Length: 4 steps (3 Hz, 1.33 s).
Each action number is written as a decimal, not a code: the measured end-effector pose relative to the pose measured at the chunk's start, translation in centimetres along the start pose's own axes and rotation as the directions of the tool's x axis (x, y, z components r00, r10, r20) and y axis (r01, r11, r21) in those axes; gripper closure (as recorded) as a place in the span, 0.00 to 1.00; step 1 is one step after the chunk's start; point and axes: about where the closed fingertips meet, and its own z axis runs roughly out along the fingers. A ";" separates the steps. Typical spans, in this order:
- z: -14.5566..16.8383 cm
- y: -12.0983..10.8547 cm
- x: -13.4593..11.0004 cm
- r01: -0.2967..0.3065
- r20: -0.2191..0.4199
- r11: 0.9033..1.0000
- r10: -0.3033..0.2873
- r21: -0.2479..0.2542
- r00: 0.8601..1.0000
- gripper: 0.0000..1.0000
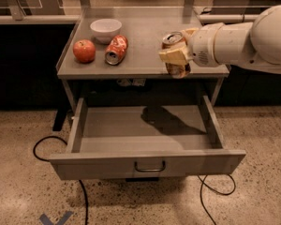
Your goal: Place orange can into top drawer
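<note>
Camera view shows the gripper (179,48) pinching the orange can (179,70) between its tan fingers, the can tilted at the front right edge of the table (145,32), above the pulled-out top drawer (107,164). Farther left on the table are an apple (84,50), a red can (116,49) on its side and a white bowl (106,28)
</note>
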 end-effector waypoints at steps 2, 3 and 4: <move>0.5 0.5 0.1 -0.007 -0.004 1.000 0.007 -0.018 1.000 1.00; 0.1 4.1 2.5 -0.064 -0.058 0.995 0.059 -0.076 0.997 1.00; -0.7 9.5 6.4 -0.154 -0.111 0.980 0.141 -0.126 0.984 1.00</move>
